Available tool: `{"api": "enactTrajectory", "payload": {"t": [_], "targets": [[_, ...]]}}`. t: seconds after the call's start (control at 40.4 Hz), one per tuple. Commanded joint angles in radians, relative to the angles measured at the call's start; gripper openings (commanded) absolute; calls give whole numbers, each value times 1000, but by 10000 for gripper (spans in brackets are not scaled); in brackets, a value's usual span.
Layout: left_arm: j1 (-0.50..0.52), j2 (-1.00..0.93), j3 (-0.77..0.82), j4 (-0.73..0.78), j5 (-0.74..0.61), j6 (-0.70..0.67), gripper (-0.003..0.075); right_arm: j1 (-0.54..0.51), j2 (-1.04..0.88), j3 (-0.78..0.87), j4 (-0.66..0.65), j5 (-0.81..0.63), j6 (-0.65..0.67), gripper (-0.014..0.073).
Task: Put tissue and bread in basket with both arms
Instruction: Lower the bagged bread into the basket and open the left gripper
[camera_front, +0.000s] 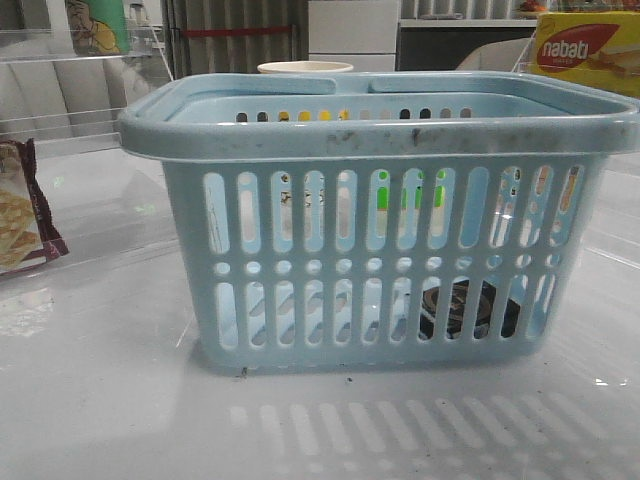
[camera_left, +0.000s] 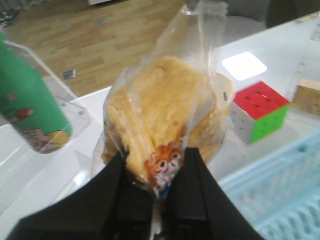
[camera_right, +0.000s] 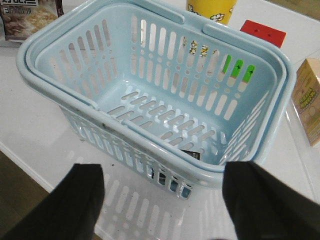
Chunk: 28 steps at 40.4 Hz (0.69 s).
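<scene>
Pinching bread (camera_left: 165, 115): left gripper (camera_left: 160, 192); right gripper (camera_right: 162, 195) wide, empty.

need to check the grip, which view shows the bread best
The left wrist view: the bread fills it, its packet pinched by the left gripper. The front and right wrist views do not show it.

- Basket (camera_front: 380, 225): large, light blue, slotted sides, rows of round holes, scuffed rim, handles folded down; upright on the white surface (camera_front: 110, 400).
- Tissue (camera_front: 468, 308): small black pack with pale ring print, lying on the basket floor by a corner, partly hidden behind the slots.
- Bread (camera_left: 162, 117): golden-brown, in a clear packet, apparently upright, pinched at one end between black fingers (camera_left: 187, 192), off the surface.
</scene>
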Motion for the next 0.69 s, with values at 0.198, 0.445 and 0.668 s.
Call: {"api": "enactTrajectory", "payload": {"t": [0.198,0.445,0.668], "targets": [[-269,-7,-25,-10,145,31,91,-1,-3,-25,-12,-73,-11,593],[-356,116,-25,-10,131,31,91,-1,-3,-25,-12,-73,-11,593],[-356,203,-25,-10,115,31,144,-1,-3,-25,-12,-73,-11,593]]}}
